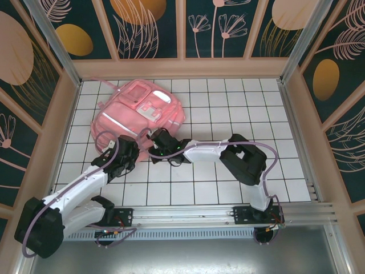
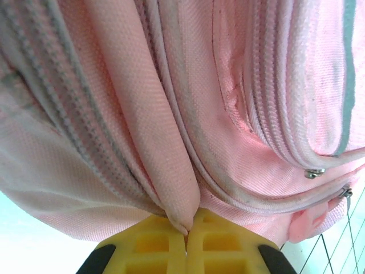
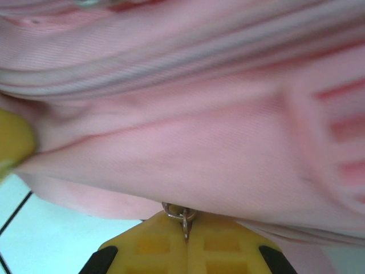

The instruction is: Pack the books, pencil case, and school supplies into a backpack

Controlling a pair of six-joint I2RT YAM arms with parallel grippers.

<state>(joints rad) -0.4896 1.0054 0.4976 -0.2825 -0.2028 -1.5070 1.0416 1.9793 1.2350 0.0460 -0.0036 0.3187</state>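
The pink backpack (image 1: 140,108) lies at the table's far left. My left gripper (image 1: 132,147) sits at its near edge. In the left wrist view the yellow jaws of the left gripper (image 2: 187,231) are shut on a fold of backpack (image 2: 228,114) fabric beside a zipper track. My right gripper (image 1: 155,140) reaches the near edge from the right. Its jaws (image 3: 186,229) are shut on a metal zipper pull (image 3: 181,216) under the backpack (image 3: 199,142) cloth. The books, pencil case and school supplies are out of view.
The white tiled table (image 1: 239,114) is walled on three sides by wooden panels. The right arm's elbow (image 1: 245,157) is held up above the right part of the table. Two more zipper pulls (image 2: 313,173) hang at the right of the left wrist view. A yellow finger (image 3: 11,142) shows at the left edge of the right wrist view.
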